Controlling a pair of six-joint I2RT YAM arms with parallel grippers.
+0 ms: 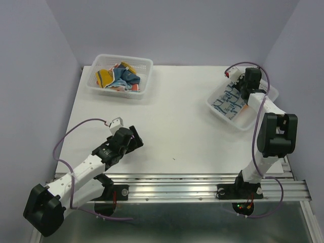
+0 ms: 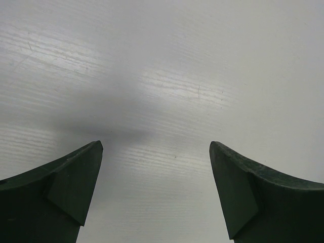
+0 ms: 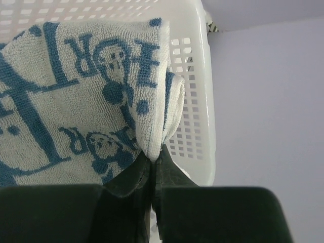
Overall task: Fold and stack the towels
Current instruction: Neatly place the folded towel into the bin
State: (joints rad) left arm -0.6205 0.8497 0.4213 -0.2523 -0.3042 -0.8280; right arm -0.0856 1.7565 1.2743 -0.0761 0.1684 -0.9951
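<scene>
White tabletop (image 1: 177, 136) is filling my view; at its right, the blue-print white towel (image 3: 76, 101) is lying in a lattice basket (image 3: 195, 76), my right gripper (image 3: 153, 159) clamping its folded edge. Farther off, the other towels (image 1: 119, 78) are sitting crumpled in the far-left basket (image 1: 148, 65); my left gripper (image 2: 156, 146) is hanging, fingers wide apart, empty.

I see white desk (image 1: 177, 126) filling top view, with fine grain lines showing in close view. Pale lavender back wall (image 1: 177, 25) at 12 o'clock, matching side walls (image 1: 30, 76) at 9 and 3 o'clock. Aluminium rail (image 1: 177, 185) along desk edge at 6 o'clock. Light even, shadows soft.
</scene>
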